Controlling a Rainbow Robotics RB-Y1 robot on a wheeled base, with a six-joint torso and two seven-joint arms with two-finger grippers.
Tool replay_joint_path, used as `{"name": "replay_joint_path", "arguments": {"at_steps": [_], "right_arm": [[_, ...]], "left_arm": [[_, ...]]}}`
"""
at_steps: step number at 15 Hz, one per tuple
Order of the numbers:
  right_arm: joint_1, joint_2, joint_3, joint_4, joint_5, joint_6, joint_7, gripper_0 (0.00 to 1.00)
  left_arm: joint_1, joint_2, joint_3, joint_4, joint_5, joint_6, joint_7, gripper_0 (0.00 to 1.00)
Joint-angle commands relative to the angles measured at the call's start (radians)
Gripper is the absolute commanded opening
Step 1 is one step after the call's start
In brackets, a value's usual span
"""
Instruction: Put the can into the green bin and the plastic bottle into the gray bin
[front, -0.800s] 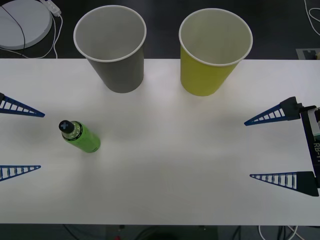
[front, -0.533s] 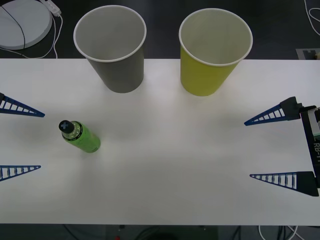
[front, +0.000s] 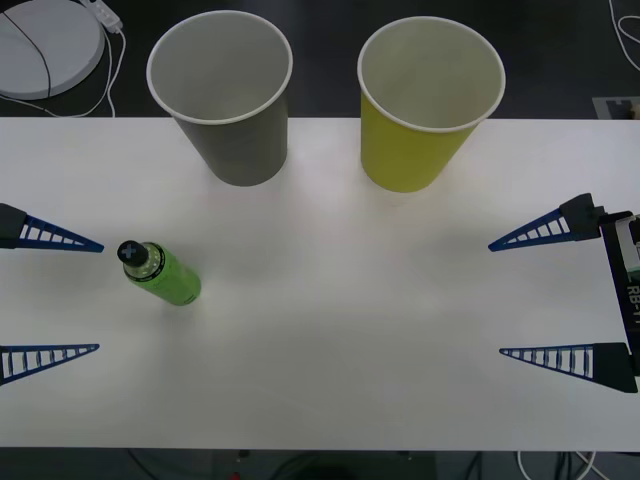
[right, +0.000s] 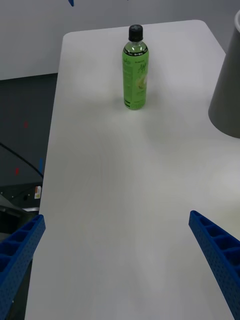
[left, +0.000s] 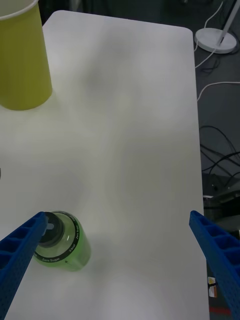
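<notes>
The plastic bottle (front: 160, 272), bright green with a black cap, stands upright on the left of the white table (front: 340, 330). My left gripper (front: 100, 298) is open just left of it, level with it and apart from it. At the back stand the gray bin (front: 225, 100) and, to its right, the green bin (front: 425, 110), both upright and open-topped. My right gripper (front: 495, 300) waits open at the table's right side. The left wrist view has the bottle (left: 62, 242) close to one finger, with the green bin (left: 22, 60) beyond. From the right wrist, the bottle (right: 135, 70) stands far off beside the gray bin (right: 227, 95). The can is out of view.
A round white stand base (front: 45, 45) with a cable lies on the dark floor beyond the table's back left corner. More cables (left: 220, 145) run along the floor past the table's edge. Bare table stretches between the bottle and the right gripper.
My left gripper has moved a little to the right, toward the bottle, and slightly toward the table's front. The bottle, both bins and the right gripper have stayed put.
</notes>
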Motion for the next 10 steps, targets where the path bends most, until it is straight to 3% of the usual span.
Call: {"name": "replay_joint_path", "arguments": {"at_steps": [1, 10], "right_arm": [[0.000, 0.000, 0.000, 0.000, 0.000, 0.000, 0.000, 1.00], [0.000, 0.000, 0.000, 0.000, 0.000, 0.000, 0.000, 1.00]], "left_arm": [[0.004, 0.006, 0.000, 0.026, -0.001, 0.032, 0.000, 1.00], [0.088, 0.026, -0.001, 0.064, 0.020, 0.170, -0.026, 1.00]]}}
